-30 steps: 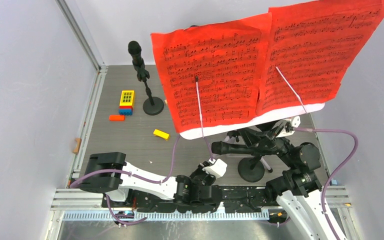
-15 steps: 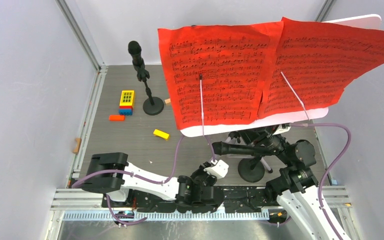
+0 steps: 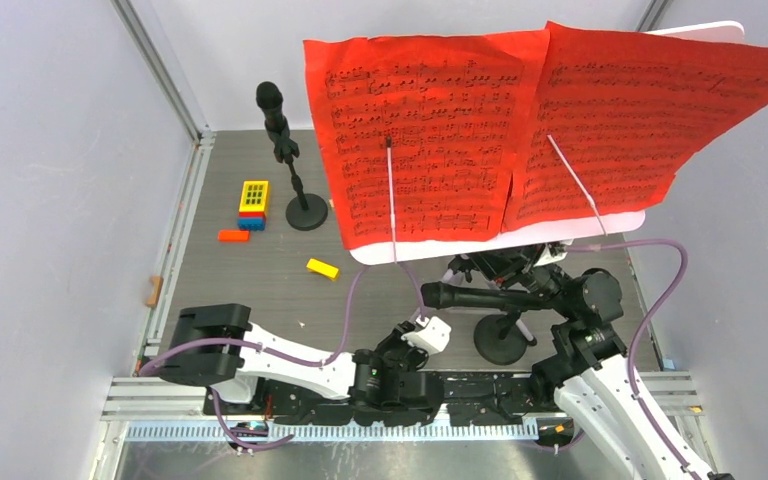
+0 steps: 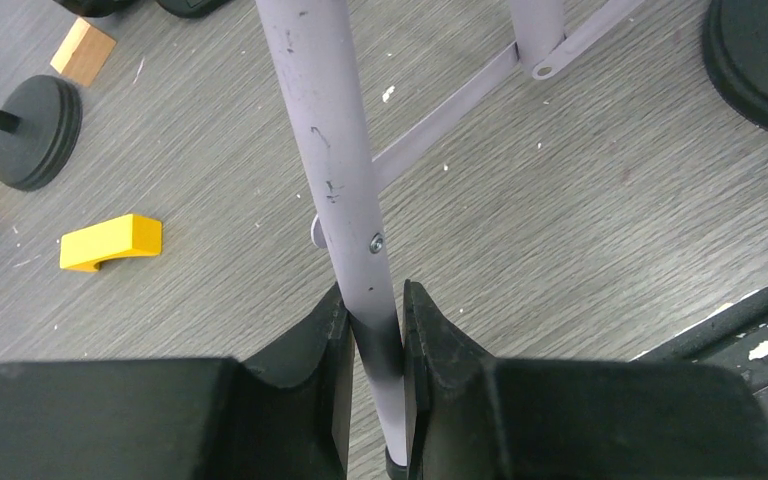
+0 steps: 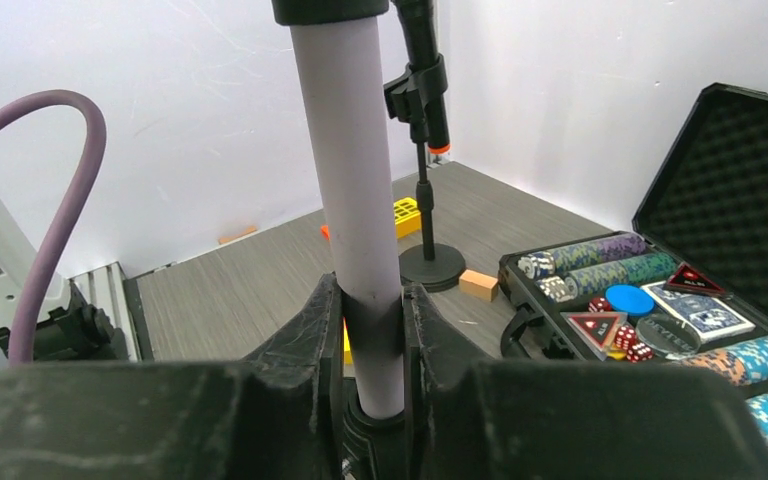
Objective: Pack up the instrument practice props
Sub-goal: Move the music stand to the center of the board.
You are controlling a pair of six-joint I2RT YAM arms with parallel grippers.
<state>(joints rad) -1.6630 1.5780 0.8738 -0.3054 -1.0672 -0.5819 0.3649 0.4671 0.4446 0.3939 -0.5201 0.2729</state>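
Two walls (image 5: 160, 100) white | table (image 4: 610, 250) grey woodgrain | left claw (image 4: 374, 300), right claw (image 5: 370, 295) clamp music rack (image 4: 325, 120)

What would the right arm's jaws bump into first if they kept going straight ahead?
The right gripper clamps the music rack's silver pole. Beyond it, probably the standing microphone and its round base, though depth is unclear.

White arms (image 3: 295, 365) bear black joints, purple cables (image 5: 50, 100), a black left tool (image 4: 372, 330).

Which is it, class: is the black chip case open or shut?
Open: the case has its foam-lined lid raised, with chips showing inside.
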